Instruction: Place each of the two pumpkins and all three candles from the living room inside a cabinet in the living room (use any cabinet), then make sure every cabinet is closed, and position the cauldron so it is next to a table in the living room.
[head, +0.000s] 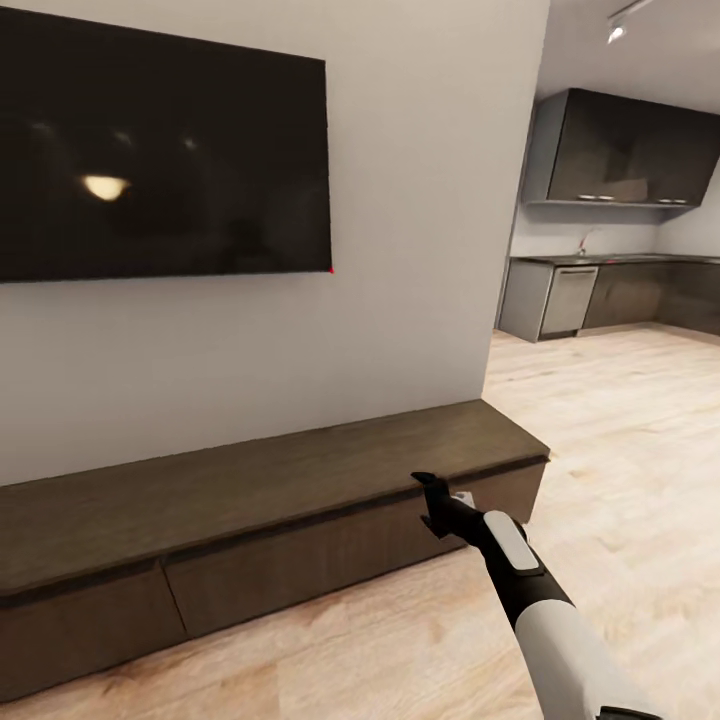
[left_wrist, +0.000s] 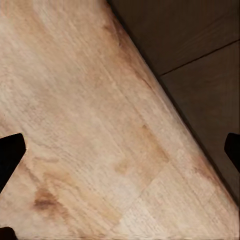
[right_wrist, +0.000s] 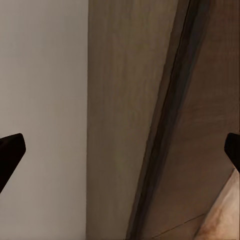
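The long, low dark-brown cabinet stands against the grey wall, and both of its wide drawer fronts look shut. My right gripper is open, held just in front of the right drawer front near the cabinet's right end. The right wrist view looks along the cabinet top and its front, with nothing between the open fingers of the right gripper. In the left wrist view my left gripper is open above the wood floor, beside the cabinet's drawer fronts. Pumpkins, candles and cauldron are out of view.
A large black TV hangs on the wall above the cabinet. Pale wood floor runs to the right, past the wall's corner, toward a grey kitchen with units and a dishwasher at the back.
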